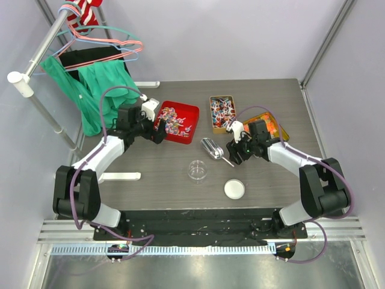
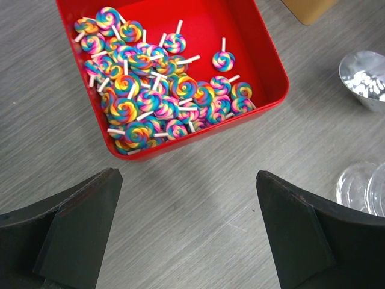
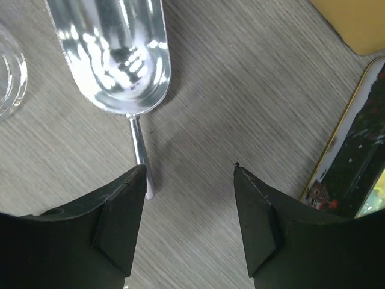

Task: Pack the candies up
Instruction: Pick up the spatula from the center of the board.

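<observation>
Red tray [image 2: 240,24] of candies [image 2: 150,99], left end effector [image 2: 187,177] wide, right end effector [image 3: 189,171] part-open, empty

Candies [image 2: 144,96]: rainbow-swirl lollipops with white sticks, heaped inside red tray [image 2: 240,24]

I see rainbow-swirl candies [image 2: 138,96] on white sticks in a red tray [image 2: 240,30]; right of it, a silver scoop [image 3: 114,54] on the grey-grained worktop [image 2: 198,198].
</observation>
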Robot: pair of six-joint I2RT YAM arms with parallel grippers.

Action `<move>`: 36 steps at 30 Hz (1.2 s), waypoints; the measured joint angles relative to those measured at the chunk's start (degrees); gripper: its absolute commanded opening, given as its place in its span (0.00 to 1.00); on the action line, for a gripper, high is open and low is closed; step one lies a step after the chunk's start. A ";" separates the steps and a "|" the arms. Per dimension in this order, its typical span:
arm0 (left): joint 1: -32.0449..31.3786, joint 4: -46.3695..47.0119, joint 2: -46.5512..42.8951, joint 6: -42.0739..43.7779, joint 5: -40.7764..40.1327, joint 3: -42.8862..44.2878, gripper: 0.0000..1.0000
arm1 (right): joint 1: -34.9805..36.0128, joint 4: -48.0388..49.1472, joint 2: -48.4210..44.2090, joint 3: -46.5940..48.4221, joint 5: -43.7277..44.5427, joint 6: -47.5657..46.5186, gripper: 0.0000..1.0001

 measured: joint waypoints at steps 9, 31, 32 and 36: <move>0.00 1.57 0.55 -1.18 -1.77 0.00 1.00 | 2.78 4.04 1.11 -0.24 1.16 1.51 0.65; 0.00 3.02 0.70 -2.78 -1.62 -0.87 1.00 | 8.57 7.08 5.42 -0.55 4.72 2.08 0.33; 0.00 3.02 0.70 -2.80 -1.55 -0.87 1.00 | 8.59 7.30 5.42 -0.57 4.98 2.03 0.26; 0.00 3.02 0.76 -2.89 -1.31 -0.90 1.00 | 8.59 8.04 5.42 -0.59 5.77 2.27 0.10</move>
